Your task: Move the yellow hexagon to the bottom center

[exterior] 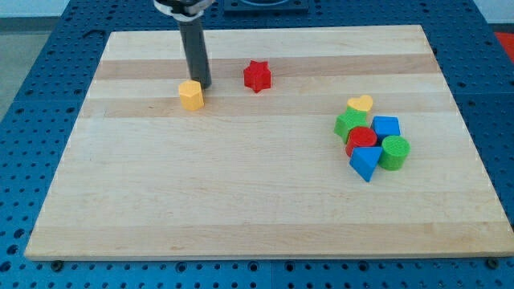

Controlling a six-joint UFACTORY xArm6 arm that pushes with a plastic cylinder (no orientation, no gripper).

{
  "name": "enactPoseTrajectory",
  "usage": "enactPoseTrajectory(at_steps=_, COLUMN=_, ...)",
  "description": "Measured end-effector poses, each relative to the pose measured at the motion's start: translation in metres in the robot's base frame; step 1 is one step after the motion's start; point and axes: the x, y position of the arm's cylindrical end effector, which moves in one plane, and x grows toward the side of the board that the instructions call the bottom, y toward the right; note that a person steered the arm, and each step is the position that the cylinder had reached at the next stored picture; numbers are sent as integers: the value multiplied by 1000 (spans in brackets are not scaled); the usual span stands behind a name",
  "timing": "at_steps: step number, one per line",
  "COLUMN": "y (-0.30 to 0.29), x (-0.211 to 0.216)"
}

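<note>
The yellow hexagon (191, 95) sits on the wooden board (241, 193) in the upper left part of the view. My tip (201, 86) stands just above and to the right of the hexagon, touching or nearly touching its upper right edge. The dark rod rises from there to the view's top.
A red star (257, 76) lies right of the tip. At the view's right is a tight cluster: a yellow heart (361, 103), a green block (348, 125), a blue block (386, 126), a red cylinder (363, 139), a green cylinder (394, 152), a blue triangle (365, 163).
</note>
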Motion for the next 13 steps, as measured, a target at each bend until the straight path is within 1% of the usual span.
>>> enactPoseTrajectory(at_steps=1, y=-27, x=-1)
enactPoseTrajectory(at_steps=3, y=-8, x=67)
enactPoseTrajectory(at_steps=4, y=38, x=69)
enactPoseTrajectory(at_steps=5, y=55, x=62)
enactPoseTrajectory(at_steps=6, y=41, x=120)
enactPoseTrajectory(at_steps=7, y=44, x=179)
enactPoseTrajectory(at_steps=8, y=43, x=179)
enactPoseTrajectory(at_steps=9, y=38, x=163)
enactPoseTrajectory(at_steps=11, y=74, x=177)
enactPoseTrajectory(at_steps=13, y=75, x=158)
